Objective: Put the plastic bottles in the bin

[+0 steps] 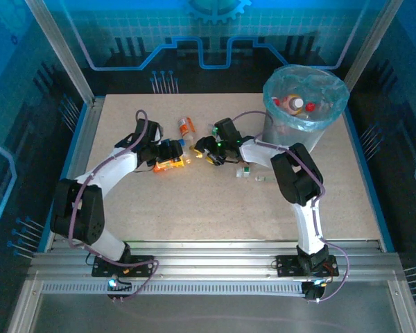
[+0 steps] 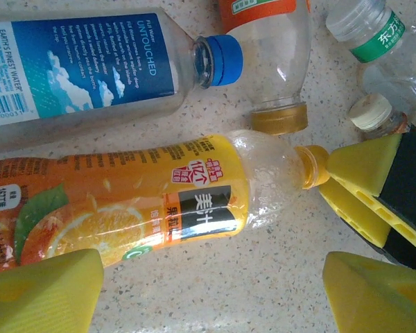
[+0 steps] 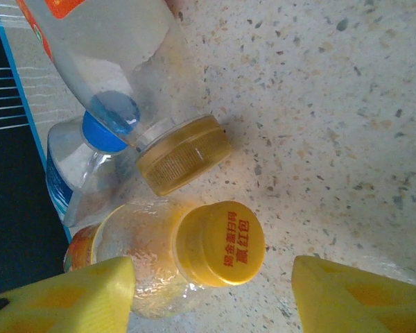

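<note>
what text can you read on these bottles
"EARTH'S FINEST WATER", "UNTOUCHED": blue-label bottle
"美汁": orange bottle
"东方": green-label bottle
"揭金盖扫码 赢红包": yellow cap
Remaining small print: too blurred to read.

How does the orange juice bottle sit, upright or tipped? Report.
Tipped. The orange juice bottle lies on its side on the table, yellow cap on.

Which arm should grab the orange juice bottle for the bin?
Probably right. The right pincer is open with the yellow cap of the orange juice bottle at its fingertips, and the bin stands on its side. The left pincer is open by the same bottle, but farther from the bin.
</note>
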Controlling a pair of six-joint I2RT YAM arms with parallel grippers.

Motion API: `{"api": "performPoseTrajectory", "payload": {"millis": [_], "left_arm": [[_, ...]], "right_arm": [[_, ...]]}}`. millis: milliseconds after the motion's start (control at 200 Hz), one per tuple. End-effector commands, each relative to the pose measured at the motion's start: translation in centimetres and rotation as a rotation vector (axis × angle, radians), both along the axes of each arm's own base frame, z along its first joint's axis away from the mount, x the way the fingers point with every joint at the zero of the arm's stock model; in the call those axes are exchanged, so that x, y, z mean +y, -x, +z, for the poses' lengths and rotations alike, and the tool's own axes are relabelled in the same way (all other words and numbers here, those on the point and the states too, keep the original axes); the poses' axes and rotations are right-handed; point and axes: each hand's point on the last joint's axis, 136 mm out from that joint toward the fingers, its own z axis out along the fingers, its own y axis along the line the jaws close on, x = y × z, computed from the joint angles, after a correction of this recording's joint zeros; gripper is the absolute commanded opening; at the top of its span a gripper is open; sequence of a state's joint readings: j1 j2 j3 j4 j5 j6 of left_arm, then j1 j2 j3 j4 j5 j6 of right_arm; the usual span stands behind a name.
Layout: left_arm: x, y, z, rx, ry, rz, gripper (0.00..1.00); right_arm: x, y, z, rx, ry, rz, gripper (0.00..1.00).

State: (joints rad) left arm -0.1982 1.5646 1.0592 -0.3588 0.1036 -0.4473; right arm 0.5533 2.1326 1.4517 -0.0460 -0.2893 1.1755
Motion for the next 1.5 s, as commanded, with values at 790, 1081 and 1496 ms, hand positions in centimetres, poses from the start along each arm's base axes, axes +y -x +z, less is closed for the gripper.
{"api": "performPoseTrajectory", "payload": {"millis": [790,1081,1496], "left_arm": [[0.5,1.0,-4.2,0.095,0.006,0.027,0.85],[0.3,1.0,-4.1,0.093,0.013,0.024,0.85],[0.3,0.6,-0.4,0.014,0.021,0.013,0.86]], "right_arm": [[1.4,-0.7,-3.0,0.057,-0.175,-0.037,0.51],[1.4,-0.7,-3.1,0.061,-0.183,-0.044,0.43],[0.0,-0.1,-1.3,0.040,-0.183,-0.079,0.31]]}}
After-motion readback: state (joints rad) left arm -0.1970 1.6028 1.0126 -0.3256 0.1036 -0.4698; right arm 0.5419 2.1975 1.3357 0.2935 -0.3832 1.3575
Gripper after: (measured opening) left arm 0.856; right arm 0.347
